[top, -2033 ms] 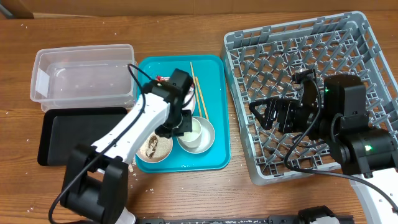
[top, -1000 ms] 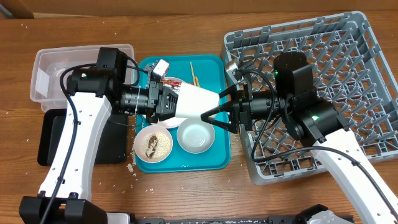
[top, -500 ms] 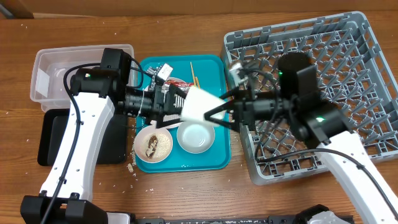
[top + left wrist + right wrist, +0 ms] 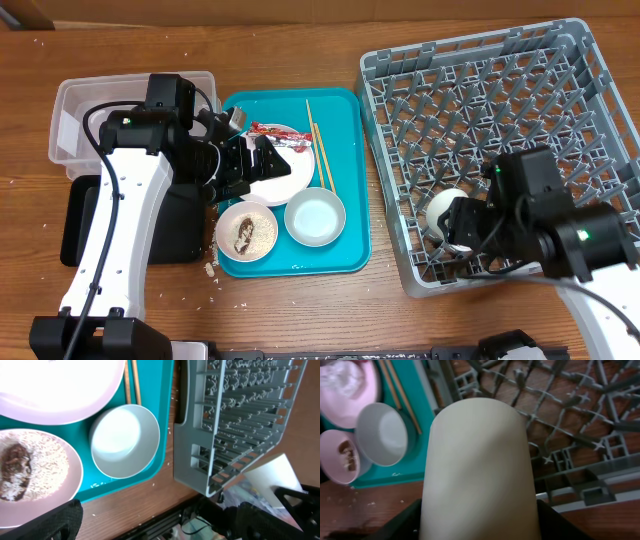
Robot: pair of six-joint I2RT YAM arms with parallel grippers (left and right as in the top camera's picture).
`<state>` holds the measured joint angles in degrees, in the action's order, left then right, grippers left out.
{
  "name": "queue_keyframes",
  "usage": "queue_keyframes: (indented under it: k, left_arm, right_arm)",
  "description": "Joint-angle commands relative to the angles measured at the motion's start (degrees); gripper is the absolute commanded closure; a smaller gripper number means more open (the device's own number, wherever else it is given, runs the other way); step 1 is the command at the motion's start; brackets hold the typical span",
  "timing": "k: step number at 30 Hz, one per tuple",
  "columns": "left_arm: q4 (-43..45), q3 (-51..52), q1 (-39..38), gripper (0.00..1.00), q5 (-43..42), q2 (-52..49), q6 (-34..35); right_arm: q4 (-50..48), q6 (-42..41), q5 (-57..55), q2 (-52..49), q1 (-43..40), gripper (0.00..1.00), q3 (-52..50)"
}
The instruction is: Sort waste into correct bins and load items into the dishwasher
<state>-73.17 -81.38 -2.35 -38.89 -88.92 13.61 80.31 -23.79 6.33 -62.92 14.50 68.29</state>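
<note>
Overhead view of a wooden table with two robot arms. The left gripper (image 4: pixel 250 160) hovers over the plate (image 4: pixel 285 178), its fingers (image 4: pixel 60 520) spread wide and holding nothing. The right gripper (image 4: pixel 462 228) is clamped on the cup (image 4: pixel 443 212), a pale cylinder that fills the right wrist view, with a dark finger pressed to each side. The cup hangs over the front left corner of the rack (image 4: pixel 500 80), just inside its wall.

The step in hand looks like setting the cup into the rack. To do it well, the cup should come straight down into a gap between pegs, clear of the front wall, and the fingers should part only once it is seated and steady. Which way its mouth faces cannot be told.

Containers, left to right:
- The clear tub (image 4: pixel 130 115), far left, looks empty apart from a few specks.
- The black tray (image 4: pixel 85 225), in front of the tub, is partly hidden by the left arm. Its visible part is bare.
- The teal tray (image 4: pixel 350 120), centre, holds the plate with a red-and-white wrapper (image 4: pixel 268 130) at its far edge, two chopsticks (image 4: pixel 318 140) beside it, a pink bowl (image 4: pixel 247 232) of rice and a brown scrap, and an empty pale bowl (image 4: pixel 314 216).
- The rack, right, shows nothing else among its pegs.
</note>
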Motion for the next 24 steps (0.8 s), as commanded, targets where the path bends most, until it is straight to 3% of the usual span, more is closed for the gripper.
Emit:
queue_keyframes:
  k: [1,7,9,15,19,20,24]
  left_arm:
    - [0.3,-0.4,0.0,0.0,1.4,0.0,0.8]
    - [-0.3,-0.4,0.0,0.0,1.9,0.0,0.6]
    - [-0.3,-0.4,0.0,0.0,1.9,0.0,0.6]
    - [-1.2,-0.4,-1.7,0.0,2.3,0.0,0.0]
    - [-2.1,-0.4,-6.2,0.05,12.9,0.0,4.1]
    - [-2.6,-0.1,-9.4,0.05,21.0,0.0,9.9]
    - [-2.4,2.5,-15.8,0.09,36.6,0.0,23.7]
  right_arm:
    - [0.5,-2.0,-3.1,-3.8,0.0,0.4,0.2]
    - [0.7,0.2,2.7,-11.5,0.8,0.4,0.2]
    - [0.0,0.2,2.5,-13.3,1.4,0.36,0.2]
    - [-3.3,-0.9,-1.0,-18.6,2.4,0.08,0.2]
    - [-4.8,-2.2,-0.5,-17.2,2.4,0.06,2.7]
    - [-6.2,-2.2,0.7,-15.7,2.4,0.06,4.5]
    - [-11.2,-2.2,4.3,-11.7,2.4,0.05,7.3]
